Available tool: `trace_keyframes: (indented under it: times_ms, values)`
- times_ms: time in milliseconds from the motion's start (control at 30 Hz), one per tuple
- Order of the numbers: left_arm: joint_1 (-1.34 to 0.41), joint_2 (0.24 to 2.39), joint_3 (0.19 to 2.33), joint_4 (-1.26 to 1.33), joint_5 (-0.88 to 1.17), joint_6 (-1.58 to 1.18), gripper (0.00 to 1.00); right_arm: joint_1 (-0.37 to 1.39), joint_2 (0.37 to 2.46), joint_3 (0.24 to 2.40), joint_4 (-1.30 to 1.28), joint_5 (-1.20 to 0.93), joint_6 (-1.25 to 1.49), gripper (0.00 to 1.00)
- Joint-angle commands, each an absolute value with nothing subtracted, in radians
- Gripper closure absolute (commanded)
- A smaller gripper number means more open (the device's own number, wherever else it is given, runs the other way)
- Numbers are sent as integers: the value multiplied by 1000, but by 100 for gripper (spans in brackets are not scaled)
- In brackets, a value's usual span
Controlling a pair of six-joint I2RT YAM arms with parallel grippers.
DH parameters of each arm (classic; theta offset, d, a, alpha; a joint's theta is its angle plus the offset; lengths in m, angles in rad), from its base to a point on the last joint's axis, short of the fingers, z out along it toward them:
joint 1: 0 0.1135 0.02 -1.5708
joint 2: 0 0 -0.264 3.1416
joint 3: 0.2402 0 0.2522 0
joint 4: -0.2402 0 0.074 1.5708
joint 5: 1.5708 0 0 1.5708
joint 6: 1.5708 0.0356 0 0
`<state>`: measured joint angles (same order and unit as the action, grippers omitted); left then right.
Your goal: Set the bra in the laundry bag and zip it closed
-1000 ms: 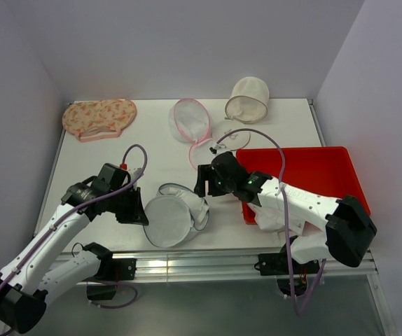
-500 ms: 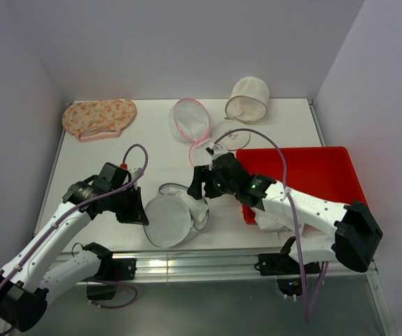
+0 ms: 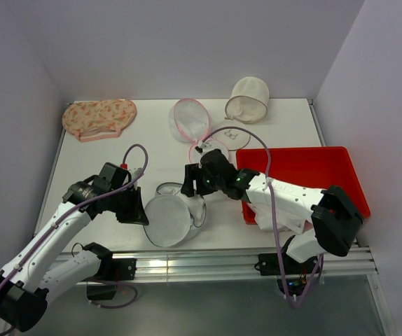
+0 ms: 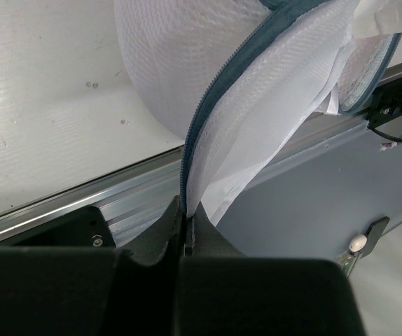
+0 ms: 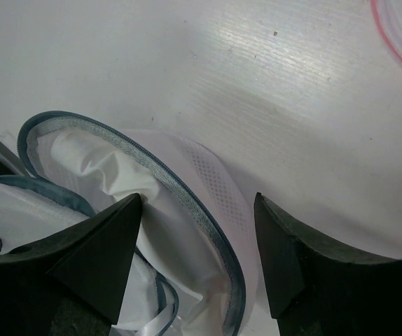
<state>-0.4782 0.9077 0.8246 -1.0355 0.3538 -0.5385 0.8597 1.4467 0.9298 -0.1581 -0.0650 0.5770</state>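
Table (image 3: 89, 157): laundry bag (image 3: 167, 218) between left gripper (image 3: 136, 208) and right gripper (image 3: 190, 184); red tray (image 3: 313, 171) right of both; floral bag (image 3: 99, 117), pink-rimmed bag (image 3: 190, 119) beyond.

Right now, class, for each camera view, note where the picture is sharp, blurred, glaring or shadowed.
Top external: even, soft light, everything sharp, only faint shadows on the table. Left wrist: the laundry bag mesh is crisp, but the left gripper is dark and blurred. Right wrist: a glare streak crosses the table, and the right gripper sits in deep shadow.
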Motion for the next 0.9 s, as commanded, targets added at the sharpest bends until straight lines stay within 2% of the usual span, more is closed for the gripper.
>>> trace_keyframes:
  times_ms: [0, 400, 633, 667, 700, 767, 800, 867]
  values:
    - [-474, 899, 824, -1015, 367, -534, 100, 867, 1463, 954, -126, -87, 561, 28]
    - [-466, 880, 836, -1014, 350, -534, 100, 887, 1493, 873, -129, -49, 578, 51]
    - [-463, 876, 838, -1011, 345, -534, 100, 922, 1537, 887, -170, 38, 581, 58]
    - [-463, 874, 838, -1011, 345, -535, 100, 925, 1539, 890, -178, 57, 584, 61]
    - [-462, 874, 841, -1012, 342, -534, 100, 928, 1543, 893, -195, 72, 586, 69]
    - [-462, 873, 842, -1014, 341, -535, 100, 933, 1543, 897, -206, 106, 588, 78]
    - [-462, 871, 844, -1015, 338, -535, 100, 934, 1539, 896, -209, 118, 594, 90]
    - [-459, 868, 847, -1017, 336, -537, 100, 933, 1511, 896, -228, 159, 597, 95]
